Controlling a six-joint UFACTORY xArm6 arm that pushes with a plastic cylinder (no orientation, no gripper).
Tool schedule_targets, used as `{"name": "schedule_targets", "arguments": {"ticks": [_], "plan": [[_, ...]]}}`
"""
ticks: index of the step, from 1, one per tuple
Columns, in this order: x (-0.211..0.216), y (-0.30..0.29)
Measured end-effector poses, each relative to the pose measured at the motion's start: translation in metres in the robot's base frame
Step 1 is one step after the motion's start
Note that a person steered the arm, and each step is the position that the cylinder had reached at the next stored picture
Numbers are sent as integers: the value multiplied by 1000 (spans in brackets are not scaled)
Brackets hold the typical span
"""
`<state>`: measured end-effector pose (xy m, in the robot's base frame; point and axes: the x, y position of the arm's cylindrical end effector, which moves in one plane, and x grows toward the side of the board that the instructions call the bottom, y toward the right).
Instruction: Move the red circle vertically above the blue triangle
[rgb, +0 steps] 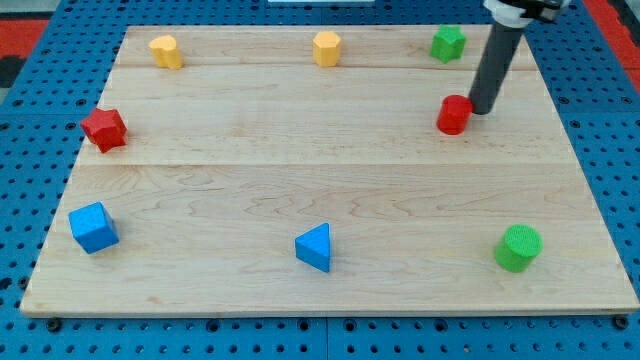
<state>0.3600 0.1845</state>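
As I stand now: my tip (482, 109) touches the red circle (453, 115) at its 3 o'clock.
End effector: bare rod, nothing pinched.
Push: toward 9 o'clock, stopping over the blue triangle (315, 247).

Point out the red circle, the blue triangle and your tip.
red circle (453, 115), camera view, on its front side.
blue triangle (315, 248), camera view, on its front face.
my tip (483, 109), camera view, rod's very end, beside the circle's right.

Eight blocks on one wooden board (330, 190), one rod.

Two red: a circle (453, 115) and a star (104, 129). Two blue: a triangle (315, 247) and a cube (93, 227). Two yellow near the view's top (166, 51) (327, 48). Two green: a star (448, 43) and a cylinder (518, 248).
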Motion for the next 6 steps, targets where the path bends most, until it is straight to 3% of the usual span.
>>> {"name": "schedule_targets", "arguments": {"ticks": [1,3,5,6], "plan": [[42,13],[21,-29],[-11,-16],[8,-94]]}}
